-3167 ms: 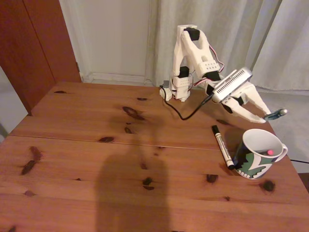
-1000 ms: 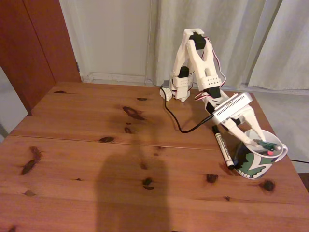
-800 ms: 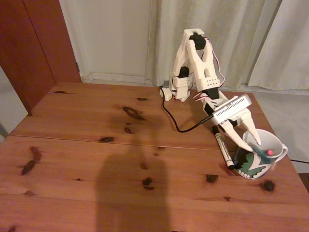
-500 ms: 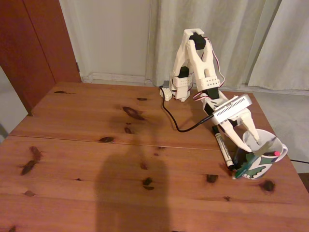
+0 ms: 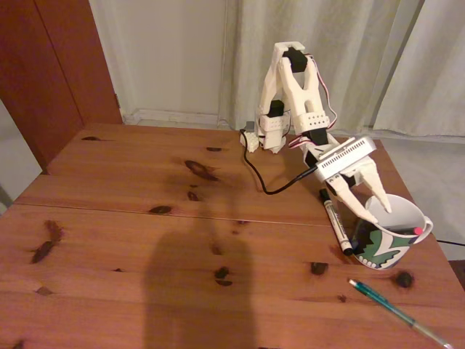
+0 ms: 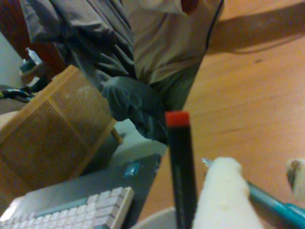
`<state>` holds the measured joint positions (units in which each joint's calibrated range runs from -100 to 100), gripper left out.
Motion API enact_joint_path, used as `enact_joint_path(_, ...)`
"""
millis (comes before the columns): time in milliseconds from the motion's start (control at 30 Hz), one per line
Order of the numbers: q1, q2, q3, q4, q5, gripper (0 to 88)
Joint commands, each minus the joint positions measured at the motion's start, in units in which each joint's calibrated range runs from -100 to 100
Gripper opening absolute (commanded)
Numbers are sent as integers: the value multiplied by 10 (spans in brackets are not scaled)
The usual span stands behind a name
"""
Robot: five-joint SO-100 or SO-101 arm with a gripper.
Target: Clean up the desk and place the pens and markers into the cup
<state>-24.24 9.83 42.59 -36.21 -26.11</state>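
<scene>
The cup (image 5: 390,244) stands at the right of the desk (image 5: 145,218), with the black pen's red end (image 5: 417,230) poking up inside it. Against the cup's left side lies the white marker (image 5: 335,220). The translucent green pen (image 5: 398,313) lies flat on the wood in front of the cup, near the right front corner. My gripper (image 5: 374,212) hangs open just over the cup's left rim, holding nothing. In the wrist view the black pen (image 6: 179,171) stands upright beside a white finger (image 6: 220,196), and the green pen (image 6: 274,206) lies on the desk beyond.
A black cable (image 5: 270,182) runs from the arm's base across the wood. In the wrist view a seated person (image 6: 143,62), a wicker chair (image 6: 52,129) and a keyboard (image 6: 76,214) lie past the desk edge. The desk's right edge is close to the cup.
The gripper brought the green pen down over the cup and opened. The pen tipped out over the rim and now lies on the desk in front of the cup.
</scene>
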Motion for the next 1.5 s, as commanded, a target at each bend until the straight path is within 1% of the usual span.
enact_joint_path(0, 18, -59, 2, -1, 4, 95)
enact_joint_path(67, 26, -76, 2, 31, 4, 59)
enact_joint_path(133, 37, -93, 0, 88, 4, 7)
enact_joint_path(167, 41, -102, -1, 118, 4, 1)
enact_joint_path(233, 43, -119, -9, 191, 8, 7)
enact_joint_path(500, 54, -191, 3, 482, 75, 8)
enact_joint_path(667, 57, -269, 43, 603, 109, 8)
enact_joint_path(767, 57, -336, 99, 639, 122, 8)
enact_joint_path(833, 59, -393, 153, 651, 140, 8)
enact_joint_path(1133, 132, -660, 444, 651, 231, 8)
enact_joint_path(1233, 160, -727, 516, 651, 252, 8)
enact_joint_path(1333, 180, -771, 569, 651, 273, 8)
enact_joint_path(1467, 204, -814, 572, 686, 290, 8)
